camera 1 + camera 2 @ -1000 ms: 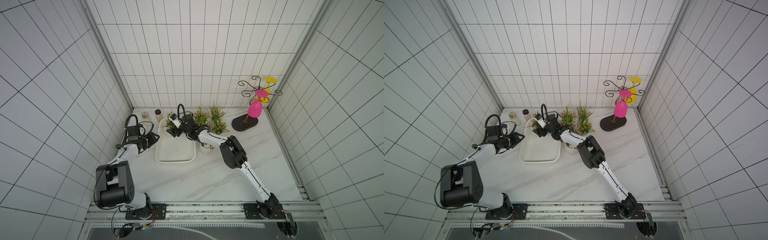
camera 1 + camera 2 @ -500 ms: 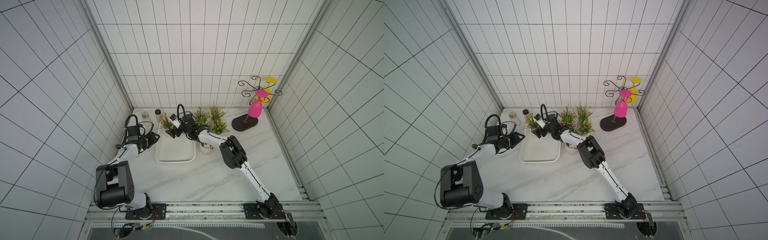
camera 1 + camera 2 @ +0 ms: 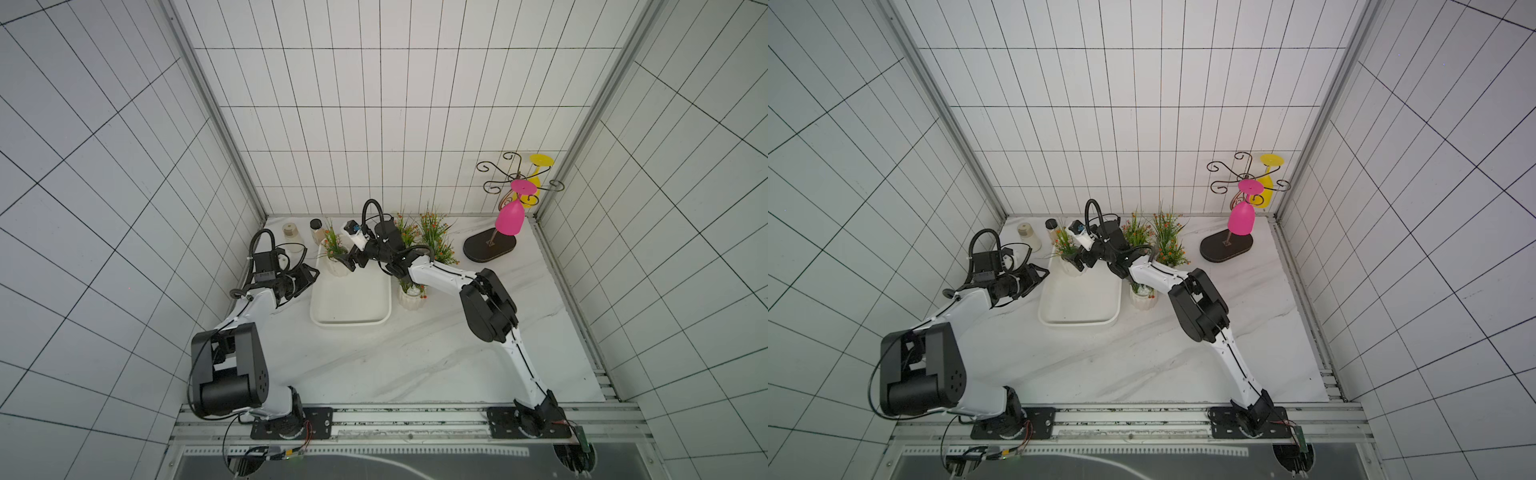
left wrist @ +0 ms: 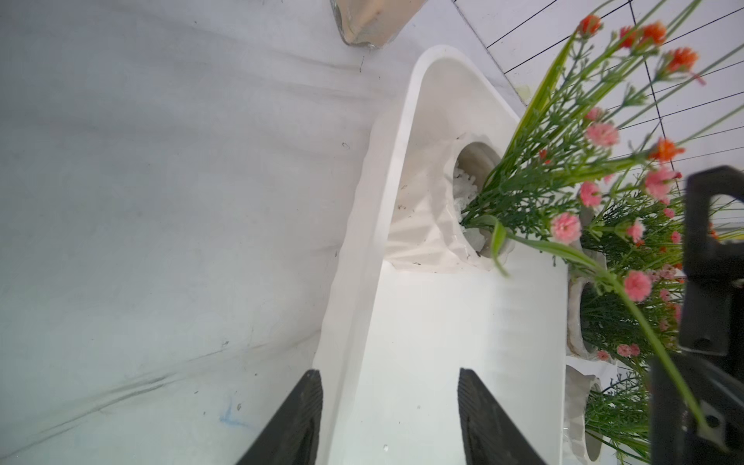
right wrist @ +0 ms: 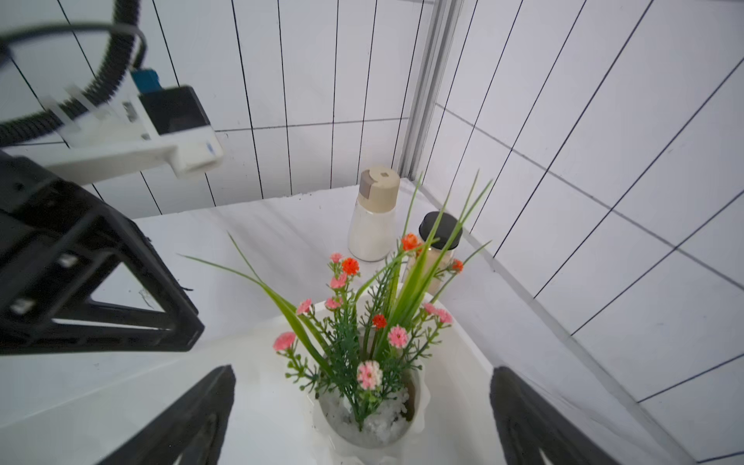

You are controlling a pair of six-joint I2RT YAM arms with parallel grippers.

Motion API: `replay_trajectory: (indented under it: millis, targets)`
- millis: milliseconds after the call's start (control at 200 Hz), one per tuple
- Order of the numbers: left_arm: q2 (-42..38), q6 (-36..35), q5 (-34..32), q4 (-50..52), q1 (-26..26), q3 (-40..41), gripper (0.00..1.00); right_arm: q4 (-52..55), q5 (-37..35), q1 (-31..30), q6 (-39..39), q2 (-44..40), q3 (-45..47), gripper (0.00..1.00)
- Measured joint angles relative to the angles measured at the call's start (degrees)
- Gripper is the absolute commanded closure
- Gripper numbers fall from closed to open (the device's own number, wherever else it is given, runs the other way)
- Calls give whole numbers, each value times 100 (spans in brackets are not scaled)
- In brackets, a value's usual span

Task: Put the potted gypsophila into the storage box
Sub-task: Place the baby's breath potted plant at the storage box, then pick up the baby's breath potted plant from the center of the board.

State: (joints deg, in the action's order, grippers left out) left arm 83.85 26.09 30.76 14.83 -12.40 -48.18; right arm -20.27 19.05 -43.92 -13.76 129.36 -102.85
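One small white ribbed pot of gypsophila [image 5: 374,435] with pink and orange flowers stands upright in the far left corner of the shallow white plastic storage box [image 3: 351,309]. Right gripper [image 5: 362,376] has its jaws wide apart either side of the pot, not touching it. Left gripper [image 4: 388,380] is parted too, straddling the box's left rim, clear of it I think. Another pot [image 3: 411,302] sits on the white marble table [image 3: 415,365] just beside the box

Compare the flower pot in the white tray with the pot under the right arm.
The boxed pot sits in the storage box, far corner, framed by the open right gripper; the outside pot stands on the table, partly under the right arm. Both upright, white, ribbed.
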Motion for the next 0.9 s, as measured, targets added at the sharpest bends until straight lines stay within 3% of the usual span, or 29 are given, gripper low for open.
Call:
replay_trajectory:
  millis: [225, 525, 900]
  targets:
    - [-199, -15, 125, -28, -4, 22, 45, -424, -188, 0, -131, -1233, 1285, 1]
    - [-387, -2, 317, -149, -4, 184, 44, -450, -339, 11, -190, -2190, 2210, 3]
    - [-660, -81, 398, -216, 199, 208, 44, 498, -70, 358, 273, -3766, 3034, 9]
